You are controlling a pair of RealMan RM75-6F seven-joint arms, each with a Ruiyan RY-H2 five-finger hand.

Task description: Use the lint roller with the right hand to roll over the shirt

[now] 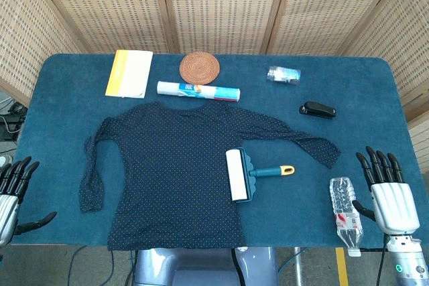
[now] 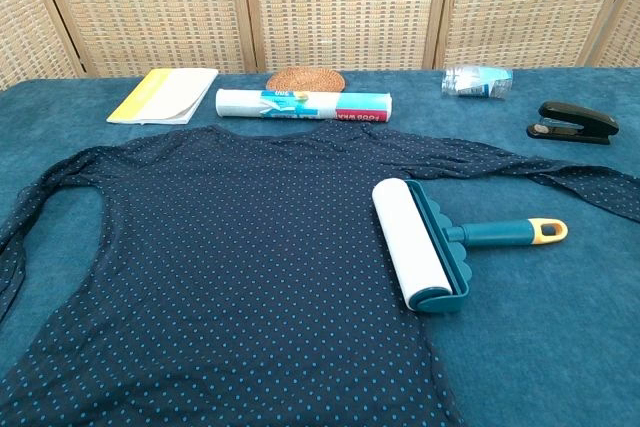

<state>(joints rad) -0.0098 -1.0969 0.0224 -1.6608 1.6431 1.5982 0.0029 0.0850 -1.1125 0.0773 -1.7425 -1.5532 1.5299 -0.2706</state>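
A dark blue dotted shirt [image 1: 174, 165] [image 2: 220, 267] lies flat on the blue table, sleeves spread. A lint roller [image 1: 239, 175] [image 2: 420, 244] with a white roll and a teal handle tipped in yellow lies on the shirt's right side, handle pointing right onto the table. My right hand [image 1: 387, 192] hovers at the table's right front edge, fingers apart and holding nothing, well to the right of the roller handle. My left hand [image 1: 13, 189] hangs off the left front corner, fingers spread and empty. The chest view shows neither hand.
A plastic water bottle [image 1: 345, 213] lies just left of my right hand. Behind the shirt lie a cling-film roll [image 1: 198, 90] [image 2: 303, 104], a woven coaster [image 1: 199, 67], a yellow-white booklet [image 1: 129, 73], a black stapler [image 1: 317, 110] [image 2: 572, 122] and a small clear packet [image 1: 283, 74].
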